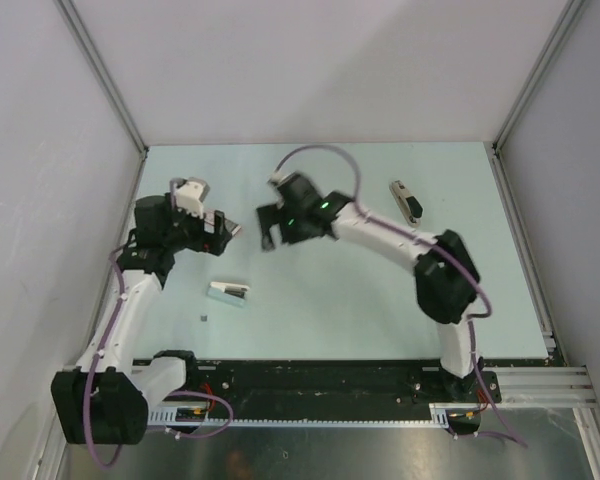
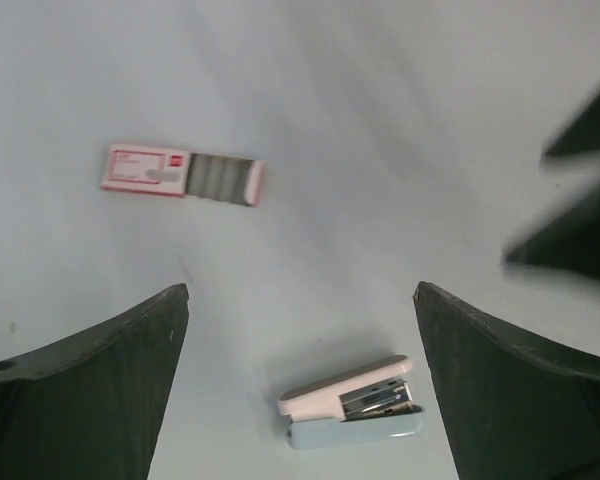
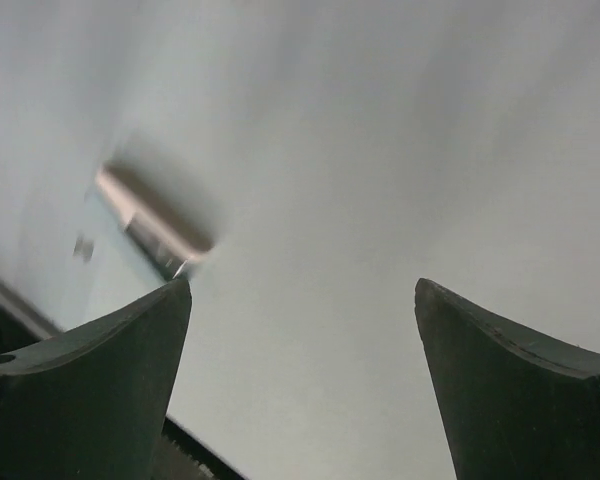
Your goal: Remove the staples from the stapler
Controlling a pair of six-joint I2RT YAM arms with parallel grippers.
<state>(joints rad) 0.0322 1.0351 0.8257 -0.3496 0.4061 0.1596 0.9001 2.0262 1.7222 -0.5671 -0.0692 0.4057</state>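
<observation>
Nearest the arm bases: staples (image 1: pixel 203 318), tiny grey block, loose on the table (image 1: pixel 340 310). Just beyond: pink-topped, blue-based second stapler (image 2: pixel 350 402). Mid-table, held above the surface: left gripper (image 2: pixel 300 290) and right gripper (image 3: pixel 302 285), fingers of both spread wide, nothing between. Farthest, right rear, well apart from both grippers: stapler (image 1: pixel 408 200), dark with pale strip, lying on the table.

A small pink-and-white cardboard box (image 2: pixel 183 175), tray of grey strips partly out, lies on the pale table (image 2: pixel 400 150)
</observation>
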